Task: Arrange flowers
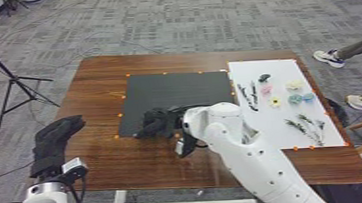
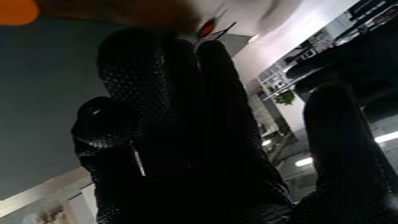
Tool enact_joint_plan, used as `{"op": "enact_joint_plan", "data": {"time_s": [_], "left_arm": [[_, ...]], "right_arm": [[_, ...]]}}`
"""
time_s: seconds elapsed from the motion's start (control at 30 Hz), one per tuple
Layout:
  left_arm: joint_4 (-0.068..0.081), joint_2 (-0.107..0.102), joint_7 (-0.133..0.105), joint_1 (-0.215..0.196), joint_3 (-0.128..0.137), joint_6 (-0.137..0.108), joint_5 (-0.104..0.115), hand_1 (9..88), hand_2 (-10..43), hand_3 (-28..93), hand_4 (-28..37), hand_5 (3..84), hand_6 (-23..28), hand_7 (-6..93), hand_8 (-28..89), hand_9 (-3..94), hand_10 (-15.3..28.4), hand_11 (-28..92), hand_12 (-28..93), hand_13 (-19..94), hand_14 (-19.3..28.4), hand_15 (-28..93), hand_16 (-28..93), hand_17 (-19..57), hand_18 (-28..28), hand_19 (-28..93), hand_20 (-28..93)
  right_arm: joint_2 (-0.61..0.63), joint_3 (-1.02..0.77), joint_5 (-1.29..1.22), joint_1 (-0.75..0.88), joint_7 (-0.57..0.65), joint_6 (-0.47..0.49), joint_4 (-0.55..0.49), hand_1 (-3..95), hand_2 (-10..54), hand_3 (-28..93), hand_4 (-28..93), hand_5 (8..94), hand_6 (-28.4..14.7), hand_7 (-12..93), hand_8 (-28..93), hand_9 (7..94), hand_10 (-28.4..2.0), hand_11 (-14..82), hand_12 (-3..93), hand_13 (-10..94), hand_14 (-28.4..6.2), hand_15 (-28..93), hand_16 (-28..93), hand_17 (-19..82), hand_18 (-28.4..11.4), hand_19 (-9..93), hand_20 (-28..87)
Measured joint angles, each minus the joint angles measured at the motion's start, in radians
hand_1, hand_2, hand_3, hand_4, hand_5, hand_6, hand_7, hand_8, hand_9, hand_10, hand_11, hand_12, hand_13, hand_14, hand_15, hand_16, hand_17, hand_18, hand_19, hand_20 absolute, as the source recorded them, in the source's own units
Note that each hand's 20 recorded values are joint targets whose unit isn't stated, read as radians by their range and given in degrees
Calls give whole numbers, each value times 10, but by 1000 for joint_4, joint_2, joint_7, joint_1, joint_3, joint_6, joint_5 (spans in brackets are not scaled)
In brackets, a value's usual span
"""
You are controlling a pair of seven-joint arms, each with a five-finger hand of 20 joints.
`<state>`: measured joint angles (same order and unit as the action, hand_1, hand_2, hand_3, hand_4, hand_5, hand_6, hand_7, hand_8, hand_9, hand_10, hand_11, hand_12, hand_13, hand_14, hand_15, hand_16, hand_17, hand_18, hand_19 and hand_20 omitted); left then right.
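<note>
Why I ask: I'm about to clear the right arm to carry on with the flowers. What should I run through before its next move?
1. Right hand over the dark board: ok, at its near left part.
2. Piece secure in the right hand: cannot tell; the head view does not settle it.
3. Left hand out of the way: ok, left of the dark board, fingers relaxed.
4. Green sprigs within the white sheet: ok, on its near part.
5. All flowers taken from the sheet: not ok; the yellow flower lies there, among others.
</note>
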<state>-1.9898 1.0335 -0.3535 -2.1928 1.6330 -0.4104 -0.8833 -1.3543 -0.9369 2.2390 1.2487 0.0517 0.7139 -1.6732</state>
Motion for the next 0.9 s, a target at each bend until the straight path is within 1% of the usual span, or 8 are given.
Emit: {"op": "enact_joint_plan", "data": {"time_s": [0.13, 0.27, 0.33, 0.4, 0.43, 0.6, 0.7, 0.9], "left_arm": [[-2, 0, 0, -1, 1, -1, 0, 376, 51, 723, -137, 591, 28, 209, 40, 580, 141, 237, 136, 463, 163, 249, -10, 134, 99, 100, 247], [-4, 0, 0, -2, 1, -2, -1, 376, 51, 723, -138, 591, 28, 210, 41, 580, 141, 237, 137, 463, 164, 249, -10, 133, 99, 101, 247], [-6, 0, 0, -3, 2, -2, -2, 376, 51, 723, -137, 592, 28, 209, 40, 580, 141, 237, 137, 462, 164, 249, -10, 133, 99, 101, 247], [-9, 0, 1, -5, 4, -3, -3, 375, 50, 723, -136, 591, 28, 209, 39, 580, 141, 238, 137, 462, 163, 250, -10, 133, 100, 102, 247], [-10, -1, 2, -6, 5, -3, -3, 375, 50, 722, -136, 591, 29, 209, 39, 580, 141, 238, 137, 462, 163, 249, -10, 133, 100, 102, 247], [-13, -2, 5, -9, 15, -3, -3, 374, 50, 722, -136, 591, 28, 210, 37, 580, 141, 238, 137, 462, 164, 249, -10, 132, 100, 104, 247], [-14, -2, 5, -12, 21, -2, -3, 374, 49, 722, -135, 591, 28, 210, 36, 580, 140, 238, 137, 462, 163, 250, -11, 133, 100, 104, 246], [-19, -2, 3, -22, 29, -1, -3, 372, 47, 723, -136, 590, 27, 210, 32, 580, 139, 237, 137, 463, 164, 250, -10, 132, 101, 107, 246]], "right_arm": [[39, -30, -64, 2, 42, 1, -53, 235, 107, 534, -131, 620, -52, 124, -81, 683, -171, 110, 123, 690, -179, 604, 275, 347, -274, 873, 517], [110, -110, -122, 26, 97, -15, -174, 284, 18, 588, -127, 632, -47, 150, -69, 714, -168, 144, 167, 687, -167, 597, 272, 344, -267, 862, 514], [152, -169, -128, 53, 105, -53, -244, 316, -27, 603, -132, 636, -43, 174, -65, 727, -166, 174, 185, 688, -163, 598, 271, 345, -265, 861, 514], [198, -233, -131, 89, 111, -125, -310, 338, -68, 616, -134, 638, -41, 199, -59, 733, -163, 210, 204, 690, -155, 602, 272, 350, -261, 863, 515], [223, -265, -133, 110, 116, -174, -341, 351, -89, 624, -143, 640, -43, 228, -56, 731, -161, 259, 235, 694, -147, 615, 282, 359, -254, 870, 517], [352, -440, -95, 245, 162, -454, -458, 326, -95, 647, -180, 633, -52, 252, -43, 713, -156, 363, 303, 705, -130, 631, 298, 378, -248, 885, 527], [408, -561, -3, 330, 190, -541, -462, 324, -95, 650, -188, 632, -55, 257, -44, 713, -152, 391, 318, 719, -120, 634, 303, 394, -243, 894, 529], [439, -749, 32, 454, 255, -537, -369, 359, -95, 645, -203, 682, -29, 306, -55, 787, -126, 409, 317, 787, -92, 629, 319, 452, -232, 924, 530]]}}
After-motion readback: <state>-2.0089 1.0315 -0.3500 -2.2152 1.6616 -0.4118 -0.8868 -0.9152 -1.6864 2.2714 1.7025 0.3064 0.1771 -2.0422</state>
